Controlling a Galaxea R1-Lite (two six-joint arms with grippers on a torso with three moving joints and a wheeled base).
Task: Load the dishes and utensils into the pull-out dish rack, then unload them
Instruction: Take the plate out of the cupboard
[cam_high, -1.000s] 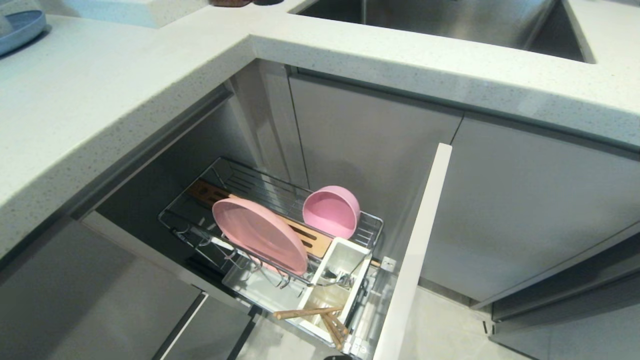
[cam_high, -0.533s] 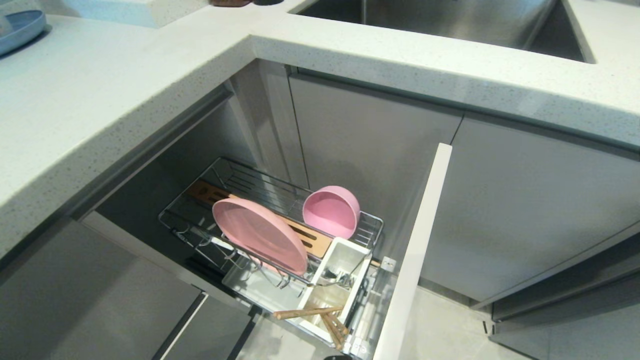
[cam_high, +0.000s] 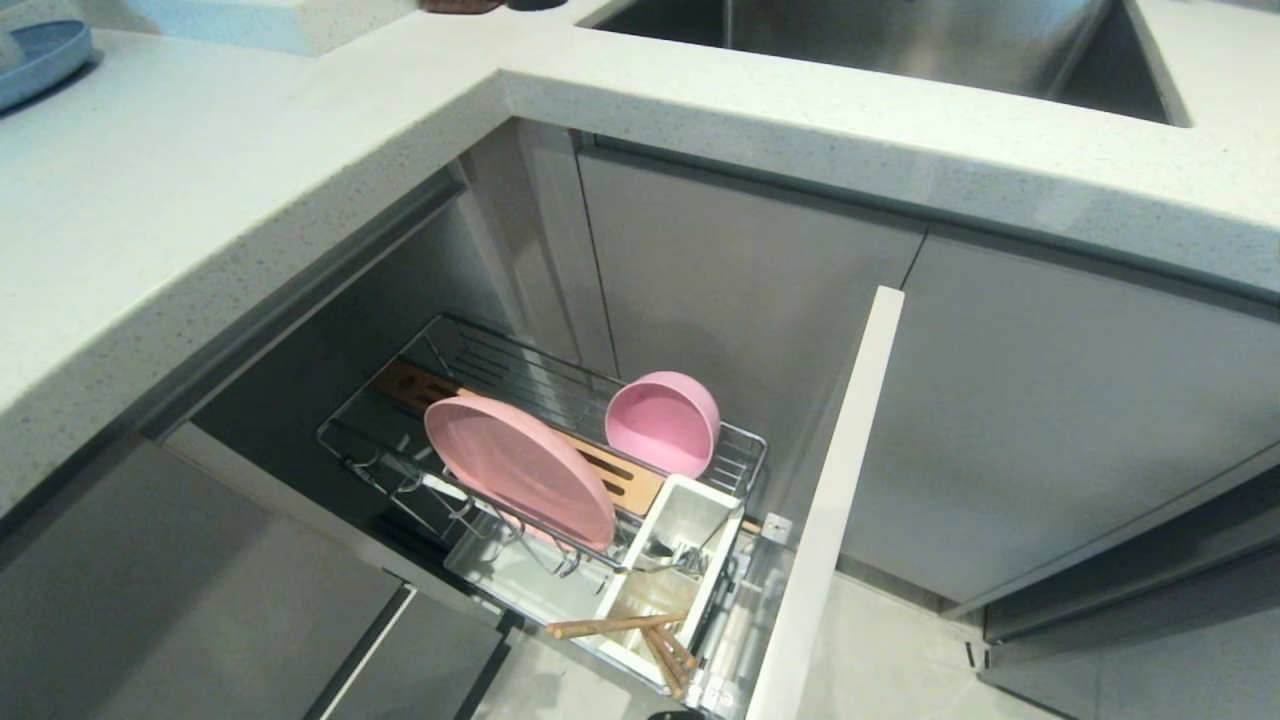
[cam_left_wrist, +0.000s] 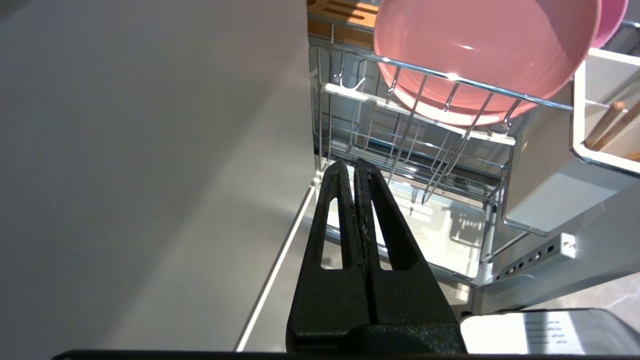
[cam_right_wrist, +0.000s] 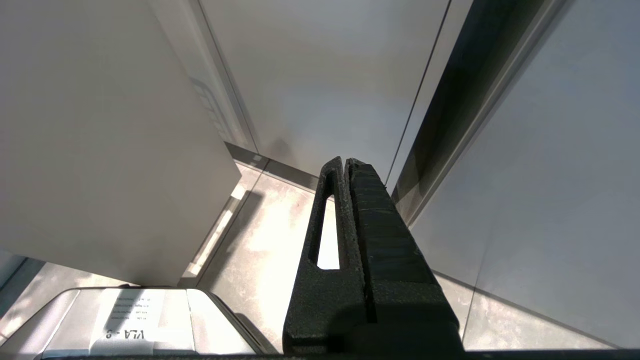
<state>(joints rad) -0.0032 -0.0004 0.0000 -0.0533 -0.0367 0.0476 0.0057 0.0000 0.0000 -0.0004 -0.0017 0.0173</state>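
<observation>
- The flat round matte pink plate (cam_high: 520, 468) stands in the chrome wire pull-out dish rack (cam_high: 440, 345), the deep pink bowl (cam_high: 662, 422) beside it.
- The left gripper (cam_left_wrist: 354, 167) and right gripper (cam_right_wrist: 346, 165) have fingers pressed together, empty.
- Risk: reaching in shut could knock the plate over.
- The head view matches a second ago.

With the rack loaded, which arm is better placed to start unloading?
Likely the left. The left gripper, fingers shut, faces the pull-out dish rack just below the pink plate. The right gripper faces only cabinet fronts and floor.
</observation>
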